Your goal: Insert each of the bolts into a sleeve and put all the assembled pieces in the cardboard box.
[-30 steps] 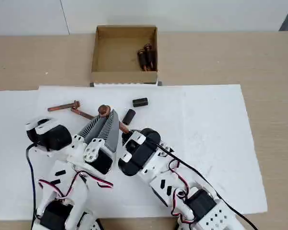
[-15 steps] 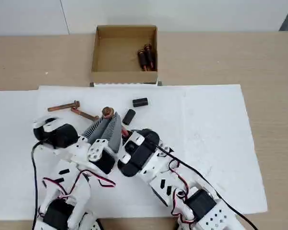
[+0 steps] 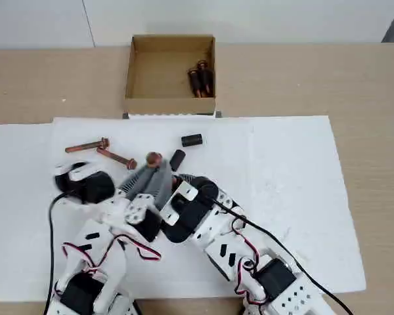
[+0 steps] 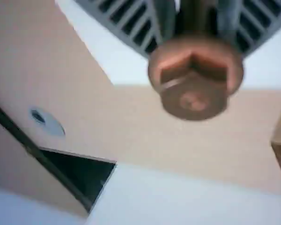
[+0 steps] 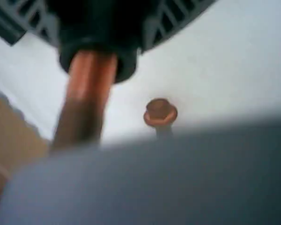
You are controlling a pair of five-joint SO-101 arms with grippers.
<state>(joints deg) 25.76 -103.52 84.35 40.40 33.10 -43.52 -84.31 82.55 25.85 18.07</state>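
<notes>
held bolt (image 4: 195, 82): pinched between the left jaws, its head clear of their tips, above the paper (image 3: 282, 197)
held sleeve (image 5: 97, 33): clamped in the right jaws, with a copper shaft sticking out of its mouth
loose bolts: long bolt (image 3: 87, 145) and short bolt (image 3: 117, 157), lying on the paper beside the arms
loose sleeves: far sleeve (image 3: 192, 140) and near sleeve (image 3: 176, 159), just beyond the jaws
cardboard box (image 3: 134, 72): on the counter (image 3: 315, 79) past the paper, with assembled pieces (image 3: 200, 77) inside against one wall

Bright, even light covered the surface (image 3: 354, 79) in the high view; shadows were soft (faint grey beneath the arms (image 3: 197, 216) at 6 o'clock). In the left wrist view, the bolt (image 4: 195, 77) caught a pale sheen on its head.
</notes>
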